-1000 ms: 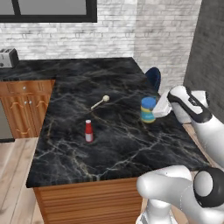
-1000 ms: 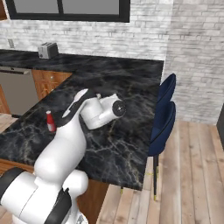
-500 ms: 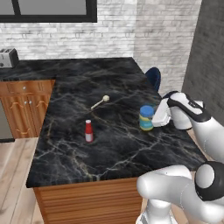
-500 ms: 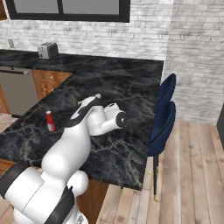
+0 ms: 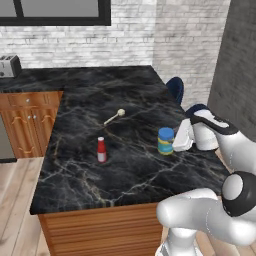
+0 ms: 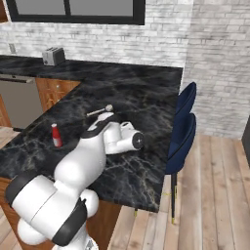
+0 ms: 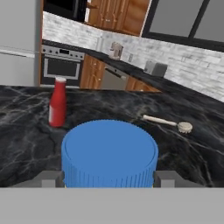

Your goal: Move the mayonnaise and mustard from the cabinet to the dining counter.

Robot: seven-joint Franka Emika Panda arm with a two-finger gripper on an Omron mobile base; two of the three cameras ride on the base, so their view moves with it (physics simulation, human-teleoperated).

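Observation:
The mayonnaise (image 5: 165,141), a squat jar with a blue lid, is held upright above the right part of the dining counter (image 5: 125,167). My gripper (image 5: 173,141) reaches in from the right and is shut on it. In the hand view the blue lid (image 7: 109,151) sits close up, with a dark fingertip (image 7: 49,178) pressed against each side of it. The jar's base is still above the black marble. The mustard is out of view. Reddish-brown cabinet doors (image 7: 114,15) show far off at the top of the hand view.
A slim red bottle (image 5: 101,149) stands left of the jar, and a long-handled brush (image 5: 114,117) lies behind it. Blue chairs (image 6: 183,128) line the counter's right edge. A toaster (image 5: 9,65) sits on the back counter.
My gripper has carried the mayonnaise down and slightly left, from above the counter's right side toward the marble top. The red bottle and the brush have not moved.

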